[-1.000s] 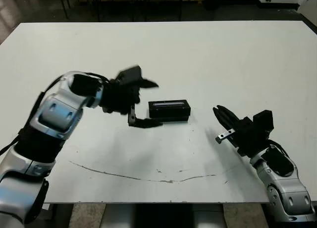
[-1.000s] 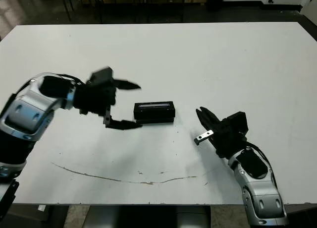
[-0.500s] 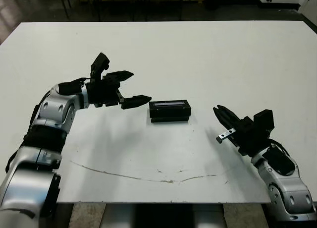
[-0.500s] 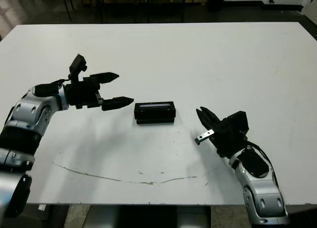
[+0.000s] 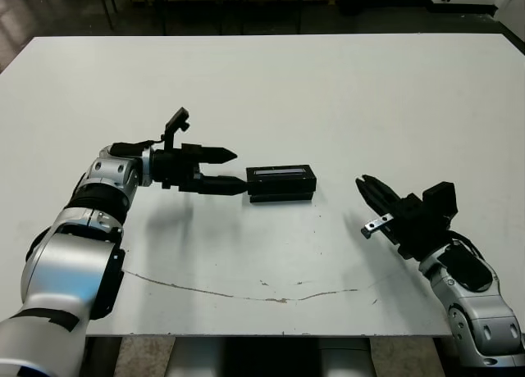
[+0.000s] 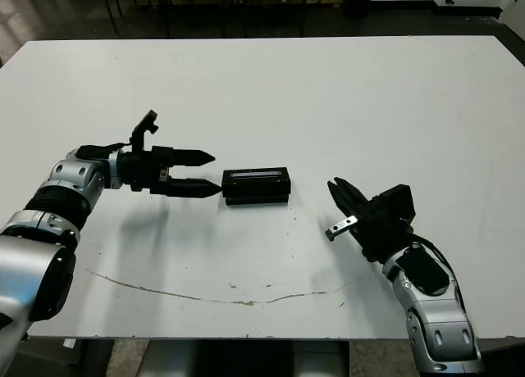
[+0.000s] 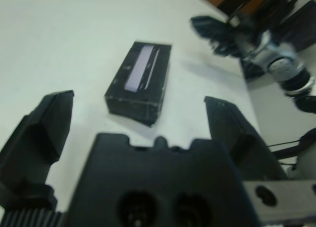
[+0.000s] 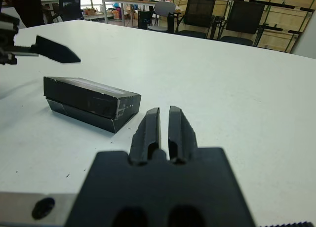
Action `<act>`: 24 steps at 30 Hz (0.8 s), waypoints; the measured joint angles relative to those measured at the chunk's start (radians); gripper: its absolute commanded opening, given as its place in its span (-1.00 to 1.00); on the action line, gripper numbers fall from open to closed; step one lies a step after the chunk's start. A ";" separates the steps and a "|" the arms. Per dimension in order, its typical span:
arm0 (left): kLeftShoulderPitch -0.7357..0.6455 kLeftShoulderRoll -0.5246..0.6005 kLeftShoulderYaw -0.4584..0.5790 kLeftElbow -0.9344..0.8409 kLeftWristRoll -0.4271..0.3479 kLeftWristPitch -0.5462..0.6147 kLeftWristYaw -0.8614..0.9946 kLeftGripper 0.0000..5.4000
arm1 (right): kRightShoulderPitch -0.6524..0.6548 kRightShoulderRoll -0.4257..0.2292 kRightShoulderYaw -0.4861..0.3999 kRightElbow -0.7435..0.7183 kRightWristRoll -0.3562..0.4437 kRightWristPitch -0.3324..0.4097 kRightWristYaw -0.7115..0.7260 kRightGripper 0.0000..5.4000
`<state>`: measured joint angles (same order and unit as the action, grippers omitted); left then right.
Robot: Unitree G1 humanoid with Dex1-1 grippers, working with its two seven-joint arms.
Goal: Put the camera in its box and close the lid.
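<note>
The box (image 5: 280,188) sits mid-table with the lid (image 5: 280,173) lying flat on it, its grey stripe facing up. The camera is out of view. My left gripper (image 5: 240,170) is open and points at the box's left end, with its lower fingertip just short of it and nothing between the fingers. The left wrist view shows the box (image 7: 139,86) ahead of the spread fingers (image 7: 45,123). My right gripper (image 5: 360,182) is shut and empty, a hand's width right of the box. The right wrist view has the box (image 8: 89,104) beyond its fingers (image 8: 153,126).
A thin dark scuff line (image 5: 246,293) runs across the white table (image 5: 328,90) near its front edge. Chairs and shelves (image 8: 207,12) stand beyond the far edge.
My left gripper drew back from the box's left end, swung up and left, then came down level to point at the box. The box and my right arm stayed put.
</note>
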<state>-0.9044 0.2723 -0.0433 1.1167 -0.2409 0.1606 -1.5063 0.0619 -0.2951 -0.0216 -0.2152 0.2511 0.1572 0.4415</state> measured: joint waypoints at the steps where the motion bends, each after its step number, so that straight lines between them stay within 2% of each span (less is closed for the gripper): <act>1: 0.000 -0.003 0.012 0.005 -0.001 -0.009 -0.002 0.99 | 0.000 0.000 0.000 0.002 0.000 0.000 0.001 -1.00; 9: -0.001 -0.029 0.056 0.045 0.002 -0.022 -0.009 0.99 | 0.000 -0.001 -0.001 0.008 0.001 0.000 0.009 -1.00; 24: -0.005 -0.044 0.043 0.065 0.087 -0.057 0.025 0.99 | 0.000 -0.006 -0.008 0.019 0.006 -0.006 0.029 -1.00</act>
<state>-0.9091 0.2279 0.0002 1.1816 -0.1543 0.1035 -1.4810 0.0621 -0.3014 -0.0293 -0.1965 0.2571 0.1516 0.4706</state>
